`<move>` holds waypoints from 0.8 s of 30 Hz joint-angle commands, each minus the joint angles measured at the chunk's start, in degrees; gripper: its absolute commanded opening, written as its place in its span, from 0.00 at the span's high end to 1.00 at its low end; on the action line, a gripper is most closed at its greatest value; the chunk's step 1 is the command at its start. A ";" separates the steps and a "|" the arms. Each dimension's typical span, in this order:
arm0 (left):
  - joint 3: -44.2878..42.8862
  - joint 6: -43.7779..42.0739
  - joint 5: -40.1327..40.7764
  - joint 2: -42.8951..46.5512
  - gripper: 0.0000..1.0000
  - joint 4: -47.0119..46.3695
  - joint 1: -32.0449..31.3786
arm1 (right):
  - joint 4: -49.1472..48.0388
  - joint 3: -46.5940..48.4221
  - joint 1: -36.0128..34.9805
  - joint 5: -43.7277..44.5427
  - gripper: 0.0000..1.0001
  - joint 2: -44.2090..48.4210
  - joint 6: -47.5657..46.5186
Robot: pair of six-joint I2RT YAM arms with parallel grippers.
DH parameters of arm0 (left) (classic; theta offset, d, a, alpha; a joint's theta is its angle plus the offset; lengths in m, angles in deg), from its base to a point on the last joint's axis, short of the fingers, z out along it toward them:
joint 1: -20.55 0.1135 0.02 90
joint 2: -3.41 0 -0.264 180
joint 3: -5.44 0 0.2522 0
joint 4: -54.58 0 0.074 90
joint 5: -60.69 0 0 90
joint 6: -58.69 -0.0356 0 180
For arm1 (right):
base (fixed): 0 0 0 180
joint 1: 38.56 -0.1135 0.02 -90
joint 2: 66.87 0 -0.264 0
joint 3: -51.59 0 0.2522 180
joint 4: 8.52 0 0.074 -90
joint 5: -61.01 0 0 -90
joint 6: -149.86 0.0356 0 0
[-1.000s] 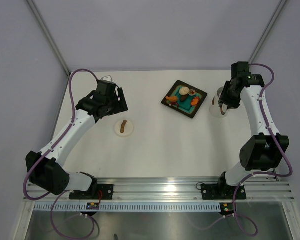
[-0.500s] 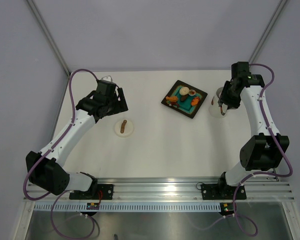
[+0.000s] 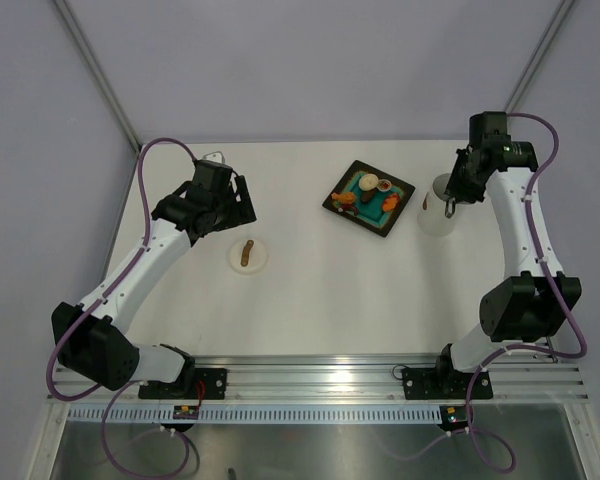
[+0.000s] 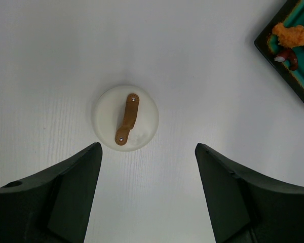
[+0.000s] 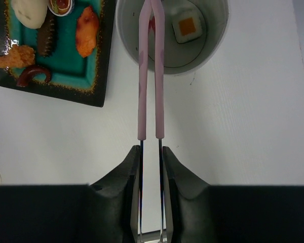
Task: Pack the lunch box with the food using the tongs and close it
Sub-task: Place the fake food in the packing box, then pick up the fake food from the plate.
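Right wrist view, nearest first: the right claw (image 5: 151, 154) is clenched on the slim pale pink V-shaped tongs (image 5: 159, 91). Its two dark fingers press the thin arms from either side, so that they run close together and almost parallel. Farther out, the arms reach over the rim of the white, slightly translucent round tub (image 5: 215, 43). Their tips meet above its inside, where a small reddish bit shows between them; whether it is pinched I cannot tell. A cream-white piece with an orange centre (image 5: 188, 25) lies on the tub's floor. Just left of the tub stands the black square tray with a teal centre (image 5: 50, 92), carrying more food pieces (image 5: 87, 30), orange, cream-white and brown-red. From the left wrist, the left claw (image 4: 148, 152) hangs released, fingers wide apart with nothing between them. Below it is the flat round white lid (image 4: 144, 109) with its short brown stick handle (image 4: 127, 119). The lid lies on the white tabletop (image 4: 218, 76), well apart from the tub.
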State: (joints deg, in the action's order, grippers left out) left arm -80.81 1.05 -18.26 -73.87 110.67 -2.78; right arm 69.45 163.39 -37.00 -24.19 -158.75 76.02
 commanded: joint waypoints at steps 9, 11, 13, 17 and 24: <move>-2.39 -1.16 2.22 1.33 0.21 -1.11 0.30 | 2.42 7.17 -12.45 0.04 0.80 1.79 0.62; -2.66 -1.51 2.84 1.60 0.21 -0.93 0.30 | 0.67 5.16 -15.09 -1.45 0.79 0.91 1.50; -3.10 -1.60 2.49 2.04 0.21 -0.75 0.39 | -0.48 3.39 -16.06 -2.68 0.79 -0.66 2.47; -3.01 -1.42 1.96 2.30 0.21 -0.58 0.39 | -4.87 -1.70 -16.42 -4.27 0.76 -3.22 4.22; -1.52 -1.16 1.43 2.48 0.21 -1.10 0.48 | -7.43 -2.33 -16.42 -4.27 0.67 -8.40 5.90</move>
State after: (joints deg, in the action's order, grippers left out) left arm -81.53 0.39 -17.15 -73.45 111.26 -2.67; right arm 65.23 160.22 -53.50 -27.25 -166.57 80.66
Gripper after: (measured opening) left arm 0.781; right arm 0.330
